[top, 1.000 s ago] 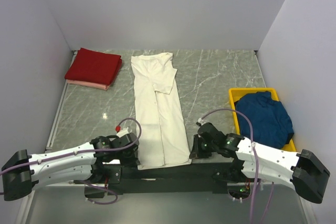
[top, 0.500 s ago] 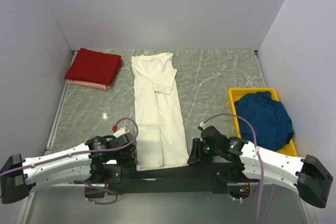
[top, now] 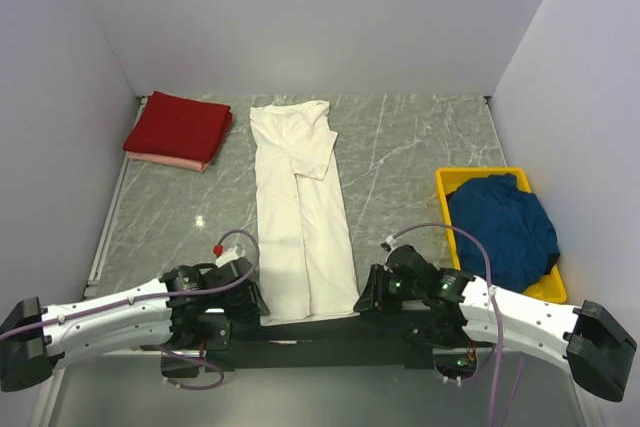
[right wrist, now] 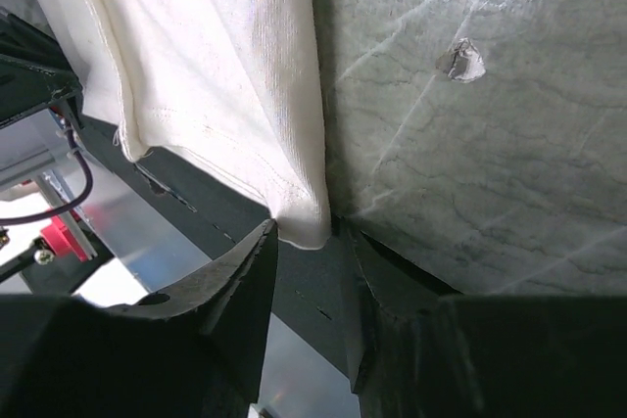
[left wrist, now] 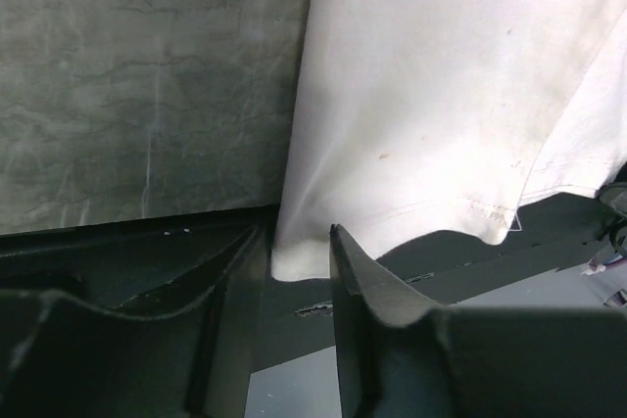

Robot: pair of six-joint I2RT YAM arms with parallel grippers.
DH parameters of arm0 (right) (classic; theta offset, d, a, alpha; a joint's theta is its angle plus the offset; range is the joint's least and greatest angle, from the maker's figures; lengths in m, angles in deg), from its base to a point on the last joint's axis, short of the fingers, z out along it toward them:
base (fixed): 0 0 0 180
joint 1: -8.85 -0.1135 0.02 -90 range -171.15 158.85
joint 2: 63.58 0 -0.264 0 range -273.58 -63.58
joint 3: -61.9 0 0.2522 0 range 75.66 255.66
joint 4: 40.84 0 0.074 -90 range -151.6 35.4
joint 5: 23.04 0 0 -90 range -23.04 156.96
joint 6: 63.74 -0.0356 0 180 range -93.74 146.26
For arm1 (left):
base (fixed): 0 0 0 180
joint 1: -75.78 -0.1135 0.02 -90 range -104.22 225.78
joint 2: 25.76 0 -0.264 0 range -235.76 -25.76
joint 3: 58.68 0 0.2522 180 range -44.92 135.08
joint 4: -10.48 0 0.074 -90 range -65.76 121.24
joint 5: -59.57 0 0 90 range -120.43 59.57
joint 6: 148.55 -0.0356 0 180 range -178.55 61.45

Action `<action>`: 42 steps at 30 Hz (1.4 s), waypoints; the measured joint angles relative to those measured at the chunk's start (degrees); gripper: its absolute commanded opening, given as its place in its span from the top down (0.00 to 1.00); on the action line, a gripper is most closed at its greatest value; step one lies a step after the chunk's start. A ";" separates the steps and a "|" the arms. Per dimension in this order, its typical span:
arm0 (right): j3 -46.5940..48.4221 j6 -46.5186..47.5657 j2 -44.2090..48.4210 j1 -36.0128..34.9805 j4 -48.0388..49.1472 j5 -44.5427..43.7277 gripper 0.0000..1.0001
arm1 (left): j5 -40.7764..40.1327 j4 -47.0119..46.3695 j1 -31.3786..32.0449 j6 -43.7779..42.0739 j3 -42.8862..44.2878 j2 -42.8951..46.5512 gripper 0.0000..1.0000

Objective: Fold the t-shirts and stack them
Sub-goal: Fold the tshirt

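The left gripper (left wrist: 294, 242) and right gripper (right wrist: 310, 234) sat at the near edge of the tabletop (top: 410, 157), each with jaws parted around, not clamped on, a bottom corner of the cream t-shirt (top: 300, 217). The shirt, folded into a narrow strip, ran lengthwise straight away from both arms, its hem drooping over the edge; each arm was nearer the corner on its own side. At far left a folded dark red t-shirt (top: 180, 125) lay atop a pink t-shirt (top: 166, 159); at right a navy blue t-shirt (top: 505, 232) filled the yellow bin (top: 480, 172). The strip's length looked unobstructed for a lengthwise fold.
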 measured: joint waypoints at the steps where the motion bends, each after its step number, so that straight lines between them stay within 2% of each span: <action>1: -0.04 -0.15 -0.02 0.00 0.09 0.02 0.63 | 0.00 -0.07 0.04 0.09 0.02 -0.07 0.60; 7: -0.55 -0.85 -1.25 0.00 1.86 0.94 0.73 | -1.09 2.40 0.44 0.37 1.73 -1.86 0.59; 8: -0.59 -0.92 -1.53 0.02 2.21 1.14 0.78 | -1.49 3.04 0.48 0.35 2.19 -2.45 0.59; 12: -0.81 -1.01 -2.47 0.02 3.41 1.97 0.81 | -1.53 3.10 0.79 0.37 2.89 -4.72 0.62; 21: -0.83 -0.24 -1.36 0.81 2.71 2.54 0.94 | -1.01 0.76 3.74 0.87 3.04 -7.28 0.82; 22: -0.81 -0.02 -1.01 0.87 2.47 2.60 0.97 | -1.07 0.74 3.96 0.83 3.04 -7.28 0.88; 25: 0.00 1.33 -0.68 1.16 0.59 2.62 1.00 | -1.66 1.38 4.13 0.61 3.58 -7.28 0.99; 33: 11.54 7.19 -0.70 1.44 -8.83 2.21 1.00 | -4.94 5.57 4.04 -2.27 11.39 -5.57 1.00; 37: 18.40 10.08 -1.79 2.67 -12.02 1.42 1.00 | -6.93 6.12 0.94 -6.38 16.41 -5.66 1.00; 42: 24.63 13.70 -8.17 6.95 -14.71 1.01 1.00 | -6.60 1.22 -10.51 -14.21 18.69 -7.91 1.00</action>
